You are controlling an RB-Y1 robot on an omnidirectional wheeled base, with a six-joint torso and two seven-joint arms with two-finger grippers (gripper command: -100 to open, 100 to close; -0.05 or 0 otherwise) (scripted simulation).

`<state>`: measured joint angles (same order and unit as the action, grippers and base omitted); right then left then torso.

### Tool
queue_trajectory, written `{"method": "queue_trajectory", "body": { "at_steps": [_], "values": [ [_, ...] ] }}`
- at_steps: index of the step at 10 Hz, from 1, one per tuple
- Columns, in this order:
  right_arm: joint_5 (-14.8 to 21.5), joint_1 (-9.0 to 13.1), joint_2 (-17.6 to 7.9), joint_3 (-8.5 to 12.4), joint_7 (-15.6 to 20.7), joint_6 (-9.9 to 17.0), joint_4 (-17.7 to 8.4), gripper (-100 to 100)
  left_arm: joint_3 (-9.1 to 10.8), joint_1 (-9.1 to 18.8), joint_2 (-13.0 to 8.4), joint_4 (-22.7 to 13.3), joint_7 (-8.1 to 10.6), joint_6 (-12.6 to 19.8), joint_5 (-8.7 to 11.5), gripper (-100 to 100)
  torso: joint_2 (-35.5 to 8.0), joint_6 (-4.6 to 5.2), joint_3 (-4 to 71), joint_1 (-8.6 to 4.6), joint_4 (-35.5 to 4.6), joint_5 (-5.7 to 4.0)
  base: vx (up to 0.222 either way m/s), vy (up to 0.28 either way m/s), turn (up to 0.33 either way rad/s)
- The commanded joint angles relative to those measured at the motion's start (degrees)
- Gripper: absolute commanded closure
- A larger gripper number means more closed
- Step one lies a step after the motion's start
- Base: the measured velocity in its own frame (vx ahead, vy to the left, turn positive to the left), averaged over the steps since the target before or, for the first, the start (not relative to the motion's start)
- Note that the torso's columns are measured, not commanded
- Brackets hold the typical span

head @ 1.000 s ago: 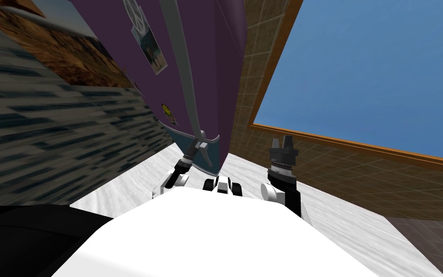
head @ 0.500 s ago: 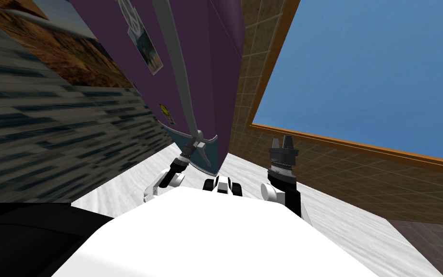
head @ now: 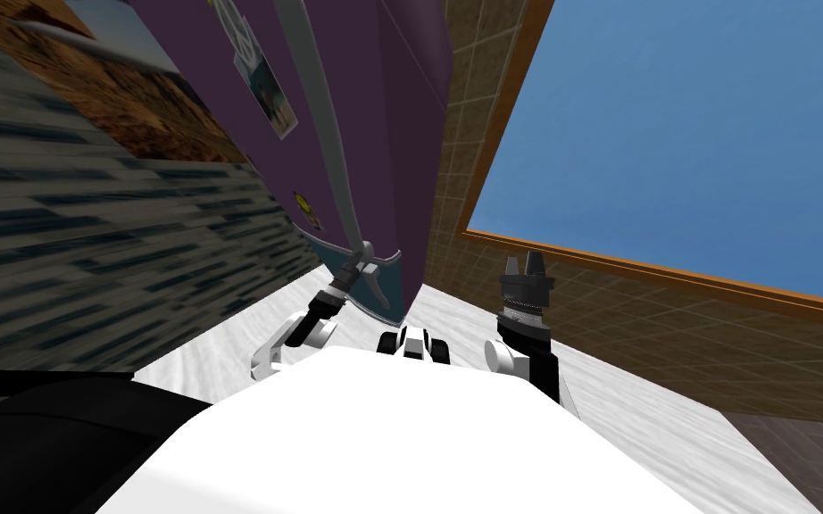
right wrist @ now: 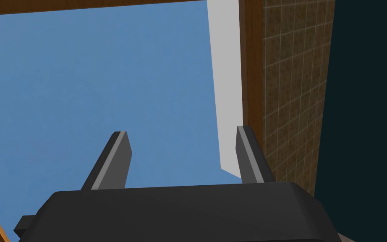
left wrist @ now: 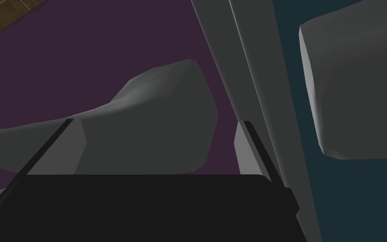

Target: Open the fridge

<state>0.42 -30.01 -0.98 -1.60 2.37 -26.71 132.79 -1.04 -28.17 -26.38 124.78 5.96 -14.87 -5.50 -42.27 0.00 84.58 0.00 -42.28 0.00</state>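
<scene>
- A white marbled floor (head: 222,348) meets a brown tiled wall (head: 463,161) and a wood-framed blue pane (head: 669,134).
- The left gripper (left wrist: 157,122), fingers spread wide, straddles the lower end of the grey handle (left wrist: 159,105) on the purple fridge (head: 374,107).
- The right gripper (right wrist: 181,130) hangs apart from the fridge, fingers spread, holding nothing.

Brown tiled wall (head: 669,339) on the right, carrying a large window (head: 686,134) in a wooden frame (head: 669,270); plain blue beyond the pane. Floor (head: 633,393) white, marbled; dark planks (head: 802,446) at far right. Dark streaked surface (head: 88,268) on the left, blurred.
</scene>
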Motion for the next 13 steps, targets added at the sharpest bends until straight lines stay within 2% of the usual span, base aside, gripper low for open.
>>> {"method": "queue_trajectory", "body": {
  "at_steps": [1,2,3,5,6,8,9,13],
  "values": [
    [0.0,0.0,0.0,0.0,0.0,0.0,0.0,0,1.09,-0.77,-1.99,2.37,0.56,4.27,0.11,-100,0.0,0.01,0.01,0.01,0.0,0.0,-0.007,-0.046,0.031],
    [0.0,0.0,0.0,0.0,0.0,0.0,0.0,0,1.61,-1.07,-2.9,3.34,0.83,5.98,0.17,-100,0.01,0.04,0.01,-0.04,0.0,-0.02,-0.002,-0.059,0.02],
    [0.0,0.0,0.0,0.0,0.0,0.0,0.0,0,1.61,-1.07,-2.9,3.34,0.83,6.53,0.17,-100,0.03,0.03,0.02,-0.09,0.01,-0.03,0.003,-0.039,0.016],
    [0.0,0.0,0.0,0.0,0.0,0.0,0.0,0,2.63,-1.66,-4.7,5.18,1.36,10.05,0.3,-100,0.13,0.09,0.08,-0.06,0.05,-0.01,0.001,-0.039,0.02],
    [0.0,0.0,0.0,0.0,0.0,0.0,0.0,0,2.63,-1.66,-4.7,5.18,1.36,10.47,0.3,-100,0.15,0.09,0.1,-0.12,0.06,-0.03,0.0,-0.032,0.015],
    [0.0,0.0,0.0,0.0,0.0,0.0,0.0,0,3.61,-2.23,-6.41,6.96,1.86,13.93,0.42,-100,0.2,0.13,0.12,-0.13,0.1,-0.02,-0.004,-0.038,0.015],
    [0.0,0.0,0.0,0.0,0.0,0.0,0.0,0,3.61,-2.23,-6.41,6.96,1.86,14.23,0.42,-100,0.19,0.12,0.12,-0.17,0.09,-0.04,0.001,-0.034,0.014],
    [0.0,0.0,0.0,0.0,0.0,0.0,0.0,0,5.33,-3.28,-9.47,10.28,2.76,20.84,0.63,-100,0.24,0.19,0.15,-0.24,0.1,-0.07,0.001,-0.042,0.019]
  ]
}}
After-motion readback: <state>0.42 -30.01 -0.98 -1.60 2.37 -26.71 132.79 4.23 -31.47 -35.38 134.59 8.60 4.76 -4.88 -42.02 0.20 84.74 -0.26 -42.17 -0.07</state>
